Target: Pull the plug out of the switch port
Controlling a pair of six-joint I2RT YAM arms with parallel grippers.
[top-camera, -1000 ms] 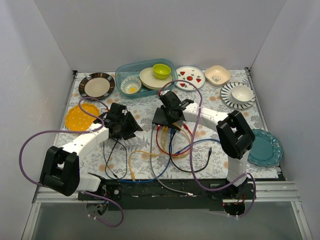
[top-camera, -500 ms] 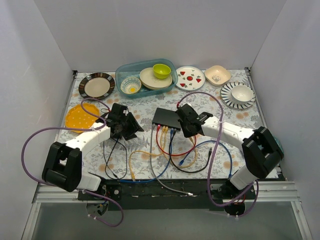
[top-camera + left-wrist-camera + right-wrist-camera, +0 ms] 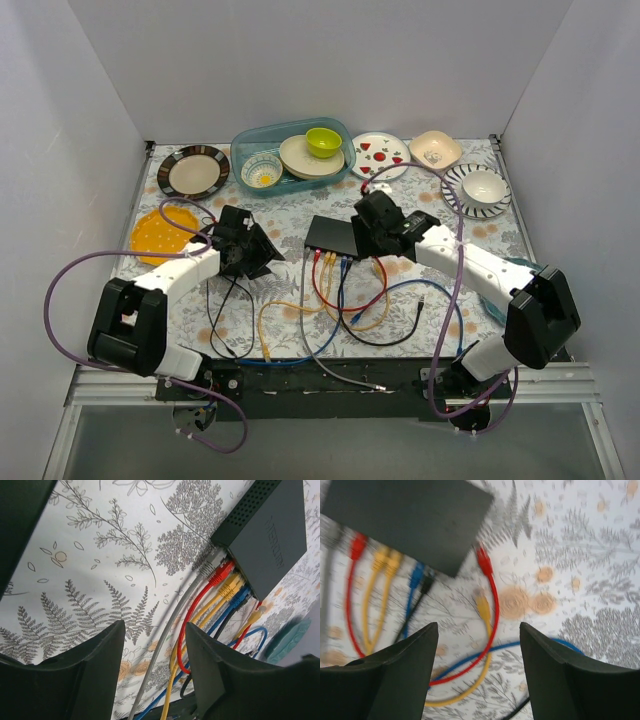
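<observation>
both grippers released, the switch [image 3: 331, 235] lying mid-surface between them

the switch lies flat on the fern-patterned surface [image 3: 296, 205], its socket edge facing the arm bases. the right gripper [image 3: 477, 631] hangs over the switch's right end, fingers spread wide with nothing between them. under it a loose red plug [image 3: 483, 560] lies on the surface just beside the switch's corner, outside the socket row, with a loose yellow plug [image 3: 483, 607] close below it. along the socket edge a grey plug [image 3: 212, 566], a red plug [image 3: 223, 573], two yellow plugs [image 3: 233, 585], a blue plug [image 3: 242, 595] and a black one sit side by side. the left gripper [image 3: 154, 630] is to the switch's left, apart from it, partly spread and holding nothing.
</observation>
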